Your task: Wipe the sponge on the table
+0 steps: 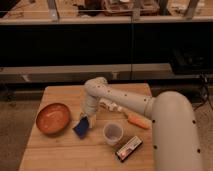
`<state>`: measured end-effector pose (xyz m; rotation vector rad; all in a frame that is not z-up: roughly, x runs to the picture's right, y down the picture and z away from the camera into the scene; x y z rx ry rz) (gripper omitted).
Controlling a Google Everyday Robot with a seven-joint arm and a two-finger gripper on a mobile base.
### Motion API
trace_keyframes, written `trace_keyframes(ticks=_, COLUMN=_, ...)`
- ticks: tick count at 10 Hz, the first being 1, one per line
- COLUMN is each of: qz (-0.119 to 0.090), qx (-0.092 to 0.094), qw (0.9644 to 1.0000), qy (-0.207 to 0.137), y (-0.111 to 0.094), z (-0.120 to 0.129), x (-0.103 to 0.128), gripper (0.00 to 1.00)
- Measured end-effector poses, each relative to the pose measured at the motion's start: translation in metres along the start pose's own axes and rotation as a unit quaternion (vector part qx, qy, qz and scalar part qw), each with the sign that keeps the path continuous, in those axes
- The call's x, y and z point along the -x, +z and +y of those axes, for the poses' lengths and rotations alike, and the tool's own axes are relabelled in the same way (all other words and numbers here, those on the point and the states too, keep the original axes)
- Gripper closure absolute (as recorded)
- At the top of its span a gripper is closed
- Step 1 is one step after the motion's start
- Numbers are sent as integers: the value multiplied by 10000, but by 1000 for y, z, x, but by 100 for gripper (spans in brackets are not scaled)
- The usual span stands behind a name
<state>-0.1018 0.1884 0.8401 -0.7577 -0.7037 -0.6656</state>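
Between bowl and cup, the gripper pinches the sponge, tilted against the table; mid-wipe, I reckon, and next it needs steady downward pressure.

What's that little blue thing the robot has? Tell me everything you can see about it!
That is the sponge, a small dark-blue rectangular pad that looks soft. It is tilted, with its lower edge down on the light wooden table. The gripper, at the end of the white arm, holds it from the top. The sponge sits between the orange bowl and the clear cup, and it touches neither one.
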Motion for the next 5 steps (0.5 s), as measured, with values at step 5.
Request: trace_keyframes(ticks=5, qz=284, qx=-163, qw=9993, qy=161, y=-26, z=51, x=-11, gripper=100)
